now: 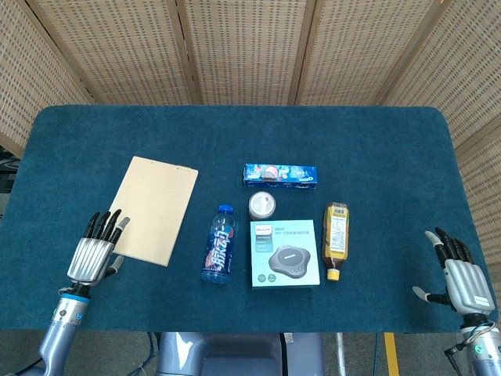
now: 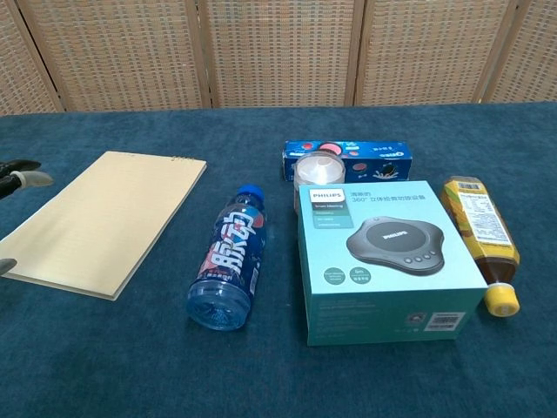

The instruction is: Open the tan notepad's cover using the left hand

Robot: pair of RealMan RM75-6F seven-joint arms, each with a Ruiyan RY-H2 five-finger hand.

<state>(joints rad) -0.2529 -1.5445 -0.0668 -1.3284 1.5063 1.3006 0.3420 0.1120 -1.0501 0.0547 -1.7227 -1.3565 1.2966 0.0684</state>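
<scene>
One tan notepad [image 1: 153, 207] closed, left hand [image 1: 95, 251] overlapping its near corner

Dark teal felt-like table cloth [image 1: 376, 149] is filling mid-frame, with beige woven wicker screen panels [image 1: 243, 47] showing along the top. Plain tan rectangular notepad [image 1: 154, 208] is showing pale and unpatterned at left. Blue plastic drink bottle [image 1: 218, 244] is displaying a red-and-white label. Pale teal cardboard box [image 1: 285, 253] is picturing a grey round speaker. Amber bottle [image 1: 336, 229] is carrying a yellow cap. Silver-and-black left hand [image 1: 95, 250] is showing at lower left.

High head view over the table [image 1: 94, 125]; low, near chest view
</scene>
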